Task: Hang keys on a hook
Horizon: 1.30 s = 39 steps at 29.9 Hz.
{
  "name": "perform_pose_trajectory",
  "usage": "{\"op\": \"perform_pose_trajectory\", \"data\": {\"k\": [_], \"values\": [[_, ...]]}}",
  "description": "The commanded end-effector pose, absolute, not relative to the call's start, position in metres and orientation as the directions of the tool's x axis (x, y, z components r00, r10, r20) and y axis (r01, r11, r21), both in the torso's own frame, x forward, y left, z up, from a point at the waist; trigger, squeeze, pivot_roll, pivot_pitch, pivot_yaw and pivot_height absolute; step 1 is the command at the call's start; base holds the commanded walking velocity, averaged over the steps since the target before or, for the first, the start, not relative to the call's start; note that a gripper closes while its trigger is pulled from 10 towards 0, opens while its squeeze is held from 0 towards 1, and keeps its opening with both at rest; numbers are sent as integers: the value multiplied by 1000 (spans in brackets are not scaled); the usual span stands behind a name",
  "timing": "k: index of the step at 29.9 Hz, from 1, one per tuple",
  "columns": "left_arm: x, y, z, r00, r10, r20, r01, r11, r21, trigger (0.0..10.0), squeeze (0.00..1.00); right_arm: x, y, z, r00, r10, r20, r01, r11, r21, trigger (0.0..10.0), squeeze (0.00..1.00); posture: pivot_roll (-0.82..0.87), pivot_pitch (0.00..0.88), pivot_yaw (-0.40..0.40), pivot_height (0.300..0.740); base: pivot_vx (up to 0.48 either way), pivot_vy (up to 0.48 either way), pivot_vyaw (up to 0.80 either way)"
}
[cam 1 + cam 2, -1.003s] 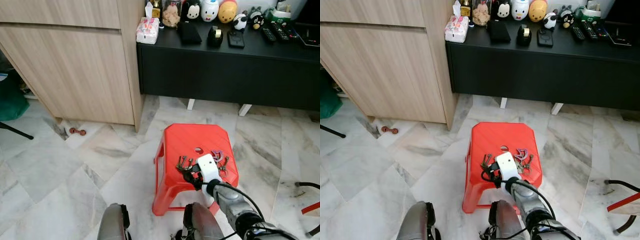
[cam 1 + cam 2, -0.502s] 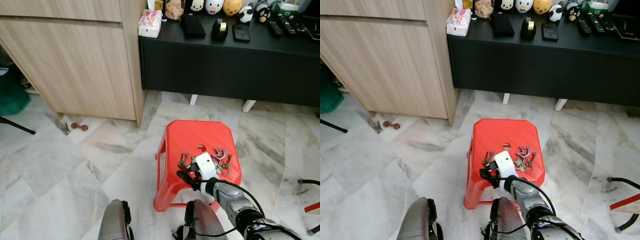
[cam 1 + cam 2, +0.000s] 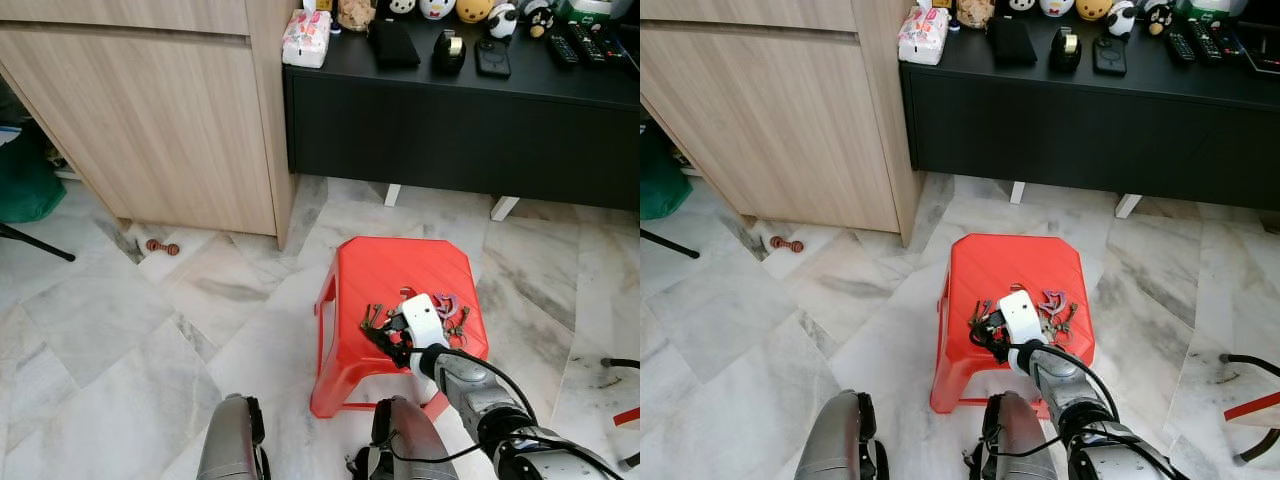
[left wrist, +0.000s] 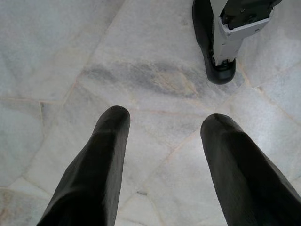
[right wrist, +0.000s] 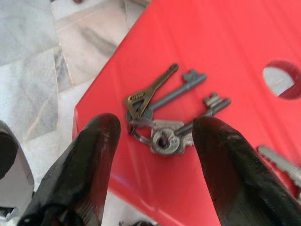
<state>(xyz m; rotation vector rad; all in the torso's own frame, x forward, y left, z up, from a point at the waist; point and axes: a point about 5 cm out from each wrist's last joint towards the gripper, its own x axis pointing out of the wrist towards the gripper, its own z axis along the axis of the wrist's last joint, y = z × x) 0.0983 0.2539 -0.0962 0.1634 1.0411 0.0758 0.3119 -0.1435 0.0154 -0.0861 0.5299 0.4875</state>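
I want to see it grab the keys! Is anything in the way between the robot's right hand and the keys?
Nothing visible is. The right hand is open just above the keys on the red stool, one finger on each side, with only open space between them.

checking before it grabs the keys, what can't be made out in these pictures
- Second key bunch on the red stool: eye views, partly hidden behind the right gripper and too small to count keys.
- One key: right wrist view, cut off by the picture edge and a finger.
- Near key bunch: lettering on the brass key too small to read.
- Left gripper: open over bare floor.
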Motion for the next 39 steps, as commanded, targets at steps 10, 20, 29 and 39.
{"op": "perform_pose_trajectory", "data": {"k": [10,20,29,39], "values": [[84,256,-99,473,141,-870,32,984,176,10000,0,304,-150,6,734,403,-547,-453,890,48,0,0,150,248,-51,594,0,0,0],[84,257,-99,471,142,-870,36,983,180,10000,0,303,-147,6,733,421,-534,-461,885,65,0,0,152,249,-47,594,0,0,0],[84,257,-98,471,142,-871,41,982,182,10000,0,302,-138,6,716,476,-510,-500,860,100,0,0,151,248,-45,594,0,0,0],[85,258,-98,471,142,-871,44,982,183,10000,0,303,-136,8,718,492,-492,-509,853,109,10000,0,149,248,-45,594,0,0,0]]}}
